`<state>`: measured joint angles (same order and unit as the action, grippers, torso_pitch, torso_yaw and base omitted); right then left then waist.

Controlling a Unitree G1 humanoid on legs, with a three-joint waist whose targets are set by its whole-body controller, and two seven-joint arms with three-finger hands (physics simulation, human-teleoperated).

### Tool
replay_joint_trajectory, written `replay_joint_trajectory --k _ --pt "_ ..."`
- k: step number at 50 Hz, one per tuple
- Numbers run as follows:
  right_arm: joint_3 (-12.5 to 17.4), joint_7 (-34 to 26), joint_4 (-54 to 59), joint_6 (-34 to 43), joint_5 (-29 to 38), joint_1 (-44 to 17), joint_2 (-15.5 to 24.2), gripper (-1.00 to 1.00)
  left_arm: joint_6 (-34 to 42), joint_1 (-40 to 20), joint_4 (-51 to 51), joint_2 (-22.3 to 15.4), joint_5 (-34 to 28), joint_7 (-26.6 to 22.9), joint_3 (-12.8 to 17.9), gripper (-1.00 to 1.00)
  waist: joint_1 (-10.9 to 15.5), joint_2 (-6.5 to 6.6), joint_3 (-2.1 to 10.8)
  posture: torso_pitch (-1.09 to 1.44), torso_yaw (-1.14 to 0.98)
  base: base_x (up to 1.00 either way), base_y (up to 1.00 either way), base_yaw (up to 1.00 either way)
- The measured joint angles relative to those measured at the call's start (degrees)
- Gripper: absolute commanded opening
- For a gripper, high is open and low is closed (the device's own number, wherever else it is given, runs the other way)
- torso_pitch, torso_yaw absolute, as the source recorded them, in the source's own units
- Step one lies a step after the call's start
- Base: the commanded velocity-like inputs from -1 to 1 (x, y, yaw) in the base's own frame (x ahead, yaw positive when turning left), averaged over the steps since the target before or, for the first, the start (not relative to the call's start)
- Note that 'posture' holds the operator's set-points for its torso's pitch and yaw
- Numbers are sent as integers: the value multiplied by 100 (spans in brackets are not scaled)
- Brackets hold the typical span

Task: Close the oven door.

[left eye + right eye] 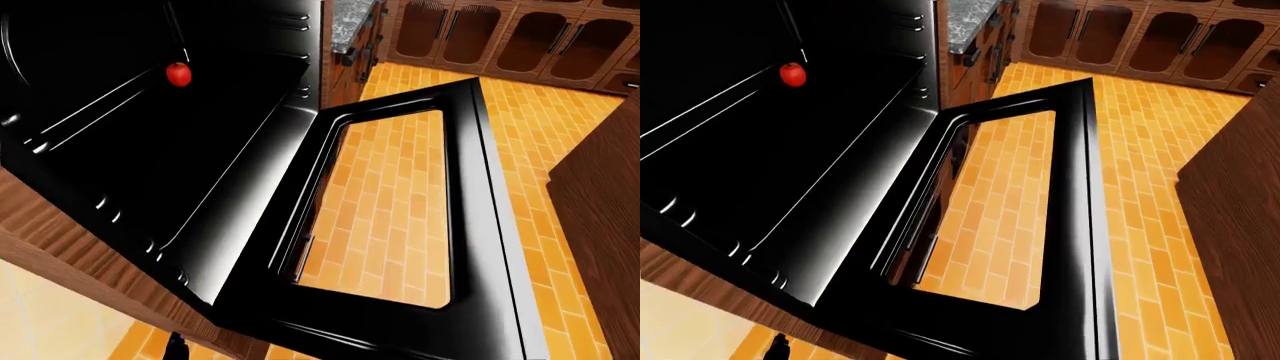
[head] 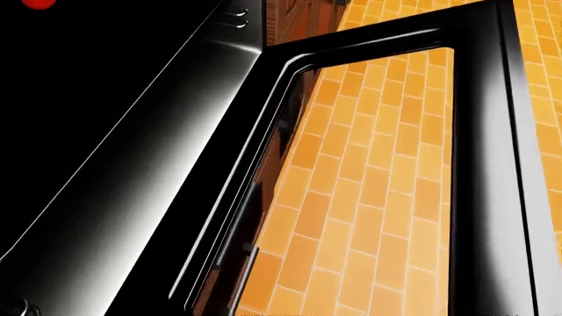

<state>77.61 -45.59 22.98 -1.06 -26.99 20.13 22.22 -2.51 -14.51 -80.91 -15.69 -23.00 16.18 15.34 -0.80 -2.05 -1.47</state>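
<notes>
Left of the oven door point(image 1: 470, 195) you have the oven's black interior, holding a small red round item point(image 1: 178, 73) toward its upper left, with a wooden counter edge point(image 1: 60, 247) below the stove. The oven door itself lies swung fully open and flat, hinged along the stove's right edge, its glass pane point(image 1: 385, 210) showing orange brick floor point(image 1: 520, 112) beneath; dark wood cabinets point(image 1: 500, 37) stand above the door's far corner. Neither of your hands appears in any view, so whether they are clenched or released you cannot tell
</notes>
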Motion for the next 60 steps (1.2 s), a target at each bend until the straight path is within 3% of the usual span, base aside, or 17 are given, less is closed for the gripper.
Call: replay_joint_trajectory --k 5,11,15,20,25,29,34,51,60 --pt "-1321 469 3056 -2459 606 -40 590 100 7 -14 8 5 3 -5 3 100 -42 81 -13 0 0 0 0 0" --pt "-3196 1443 5180 -4249 231 -294 1231 100 32 0 -14 -6 10 -9 14 100 -80 163 4 0 0 0 0 0" --pt "-4241 2181 5520 -4651 -116 -444 1411 100 31 4 -13 -3 18 0 18 100 -77 146 17 0 0 0 0 0" --pt "-4938 2680 5594 -4677 -386 -609 1559 100 23 -1 -1 -8 15 -4 14 100 -56 94 16 0 0 0 0 0" --pt "-5283 2947 5682 -4451 -357 -732 1717 100 2 -8 12 -15 0 -14 2 100 -34 46 1 0 0 0 0 0" --pt "-5520 3214 5743 -4290 -157 -900 1480 100 0 -5 13 -23 -6 5 7 100 -33 -5 -9 0 0 0 0 0" --pt "-5840 3710 5707 -3978 436 -1235 1358 100 -9 -6 -2 5 -23 -36 -9 100 -20 34 -24 0 0 0 0 0" --pt "-6103 4372 5523 -3203 1516 -2271 1080 100 -58 -10 14 -11 -40 -58 -3 100 46 -37 47 0 0 0 0 0" --pt "-6015 3734 5319 -3075 1531 -2711 915 100 -52 -9 18 -13 -39 -70 -5 100 62 -15 84 0 0 0 0 0"
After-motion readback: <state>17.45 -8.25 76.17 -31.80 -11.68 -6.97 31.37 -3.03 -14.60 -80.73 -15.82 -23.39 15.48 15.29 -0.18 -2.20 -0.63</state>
